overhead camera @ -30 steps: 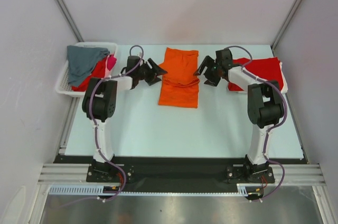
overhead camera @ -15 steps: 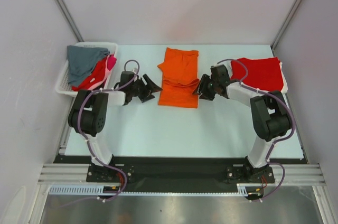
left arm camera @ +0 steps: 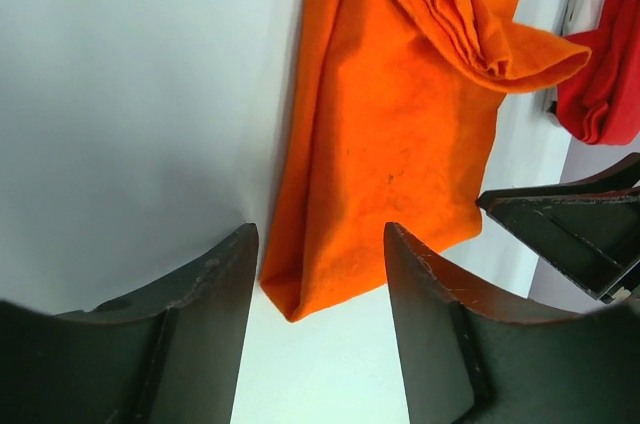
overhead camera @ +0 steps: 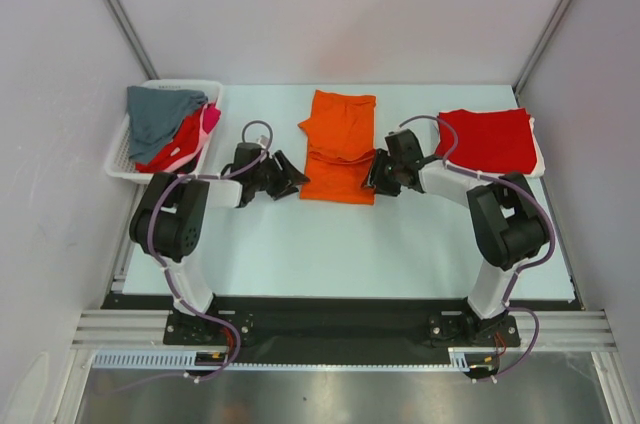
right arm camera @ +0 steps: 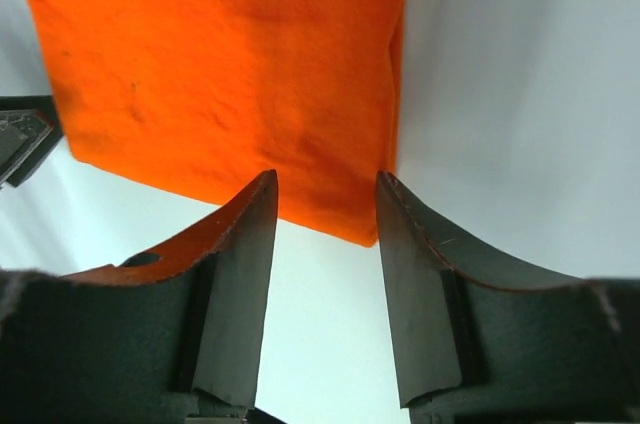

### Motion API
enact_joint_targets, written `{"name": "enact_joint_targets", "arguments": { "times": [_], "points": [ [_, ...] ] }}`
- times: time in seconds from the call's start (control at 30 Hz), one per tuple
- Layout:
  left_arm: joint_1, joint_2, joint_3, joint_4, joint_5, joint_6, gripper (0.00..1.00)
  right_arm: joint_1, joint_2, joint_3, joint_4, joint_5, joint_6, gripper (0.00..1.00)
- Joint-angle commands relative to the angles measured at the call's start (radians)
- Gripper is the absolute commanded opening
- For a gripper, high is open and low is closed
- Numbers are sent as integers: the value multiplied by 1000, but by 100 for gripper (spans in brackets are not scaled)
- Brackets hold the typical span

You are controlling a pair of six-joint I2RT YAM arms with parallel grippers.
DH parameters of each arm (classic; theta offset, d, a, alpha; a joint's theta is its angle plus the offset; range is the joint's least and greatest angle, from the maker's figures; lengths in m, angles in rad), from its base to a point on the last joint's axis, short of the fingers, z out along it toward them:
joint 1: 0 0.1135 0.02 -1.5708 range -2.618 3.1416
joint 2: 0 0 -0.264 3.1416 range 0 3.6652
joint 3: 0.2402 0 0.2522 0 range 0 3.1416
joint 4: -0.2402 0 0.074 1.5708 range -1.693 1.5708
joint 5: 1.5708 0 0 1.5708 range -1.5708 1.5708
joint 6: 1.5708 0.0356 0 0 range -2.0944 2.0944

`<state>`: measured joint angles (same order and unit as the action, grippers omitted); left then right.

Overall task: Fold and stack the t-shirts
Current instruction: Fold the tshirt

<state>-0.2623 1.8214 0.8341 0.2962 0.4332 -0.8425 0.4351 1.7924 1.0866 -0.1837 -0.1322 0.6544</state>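
– Starting from the overhead view: what does it list?
– Item 1: orange t-shirt [overhead camera: 338, 147], folded, mid-bench [overhead camera: 320, 244]. Item 2: red t-shirt [overhead camera: 490, 139], flat, far right. The left claw [overhead camera: 288, 176] sits at the orange t-shirt's near-left corner and the right claw [overhead camera: 376, 174] at its near-right corner.
– What do the wrist views add?
– How far the jaws are open, which the overhead cannot settle. Left wrist: fingers [left arm camera: 200, 324] apart, straddling the corner, clamping nothing. Right wrist: likewise, fingers [right arm camera: 240, 284] apart, the corner between the tips, nothing held. Both wrists show a bunched fold on the orange t-shirt's upper layer.
– Containers?
– One white mesh basket [overhead camera: 115, 159], far left, seen from above only. Contents: grey t-shirt [overhead camera: 160, 109] on top, second red t-shirt [overhead camera: 175, 139] and pink t-shirt [overhead camera: 210, 122] beneath, heaped unfolded.
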Motion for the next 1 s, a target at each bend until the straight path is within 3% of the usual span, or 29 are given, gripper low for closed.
{"name": "enact_joint_targets", "arguments": {
  "times": [0.0,0.1,0.23,0.33,0.4,0.57,0.97],
  "points": [
    [-22,-16,5,23,-27,39,55,10,-17,-20,-16,86,-22,49],
    [-25,-13,3,11,-37,48,43,4,-11,-25,-14,76,-29,48],
    [-25,-22,-13,6,-39,56,30,4,-10,-39,16,37,-25,35],
    [-25,-34,-26,-2,-34,65,17,4,-10,-42,26,-1,-22,16],
    [-25,-50,-33,-6,-39,68,14,2,-19,-51,32,-15,-21,0],
    [-15,-80,-65,-22,-48,85,0,1,-74,-89,29,-9,-21,0],
    [-23,-169,-177,-2,-51,94,1,34,-140,-194,43,2,1,0]
  ]
}}
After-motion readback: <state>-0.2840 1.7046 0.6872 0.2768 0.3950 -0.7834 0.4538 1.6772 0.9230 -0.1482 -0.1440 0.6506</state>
